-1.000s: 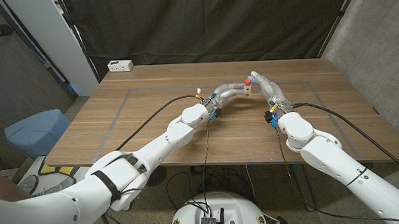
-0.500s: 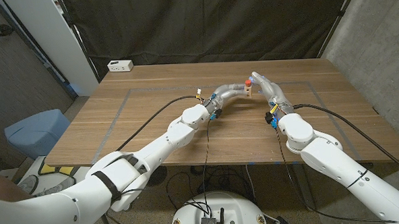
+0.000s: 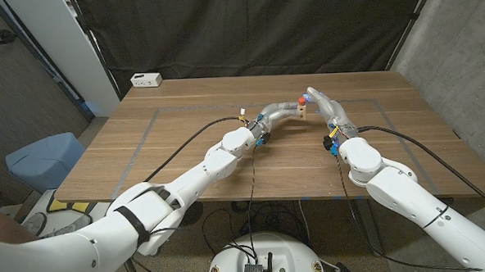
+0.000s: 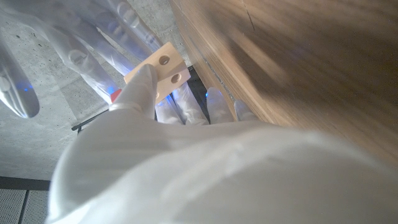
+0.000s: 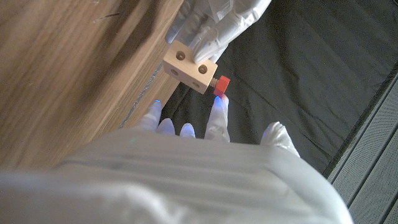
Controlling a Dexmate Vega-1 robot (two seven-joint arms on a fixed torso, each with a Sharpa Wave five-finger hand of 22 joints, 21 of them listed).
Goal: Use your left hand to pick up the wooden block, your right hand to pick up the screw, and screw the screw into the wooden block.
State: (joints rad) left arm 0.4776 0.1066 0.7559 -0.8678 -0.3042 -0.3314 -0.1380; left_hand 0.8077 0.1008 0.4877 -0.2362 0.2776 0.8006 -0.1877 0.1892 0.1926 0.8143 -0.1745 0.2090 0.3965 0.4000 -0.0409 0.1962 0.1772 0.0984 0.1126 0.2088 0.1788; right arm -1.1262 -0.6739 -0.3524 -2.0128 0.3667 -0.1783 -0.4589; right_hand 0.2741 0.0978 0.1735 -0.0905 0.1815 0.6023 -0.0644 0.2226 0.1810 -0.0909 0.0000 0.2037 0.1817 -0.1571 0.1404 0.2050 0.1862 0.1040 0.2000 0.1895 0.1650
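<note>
Pale tan wooden block [image 5: 190, 69] (two dark holes per face), red screw [image 5: 221, 84], white hands, brown-grained table [image 3: 185, 147].

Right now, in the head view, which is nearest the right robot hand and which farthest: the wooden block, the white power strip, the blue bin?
1. Wooden block: at the right robot hand, mid-table.
2. White power strip: table's far left corner.
3. Blue bin: on the floor, beyond the table's left edge.
</note>
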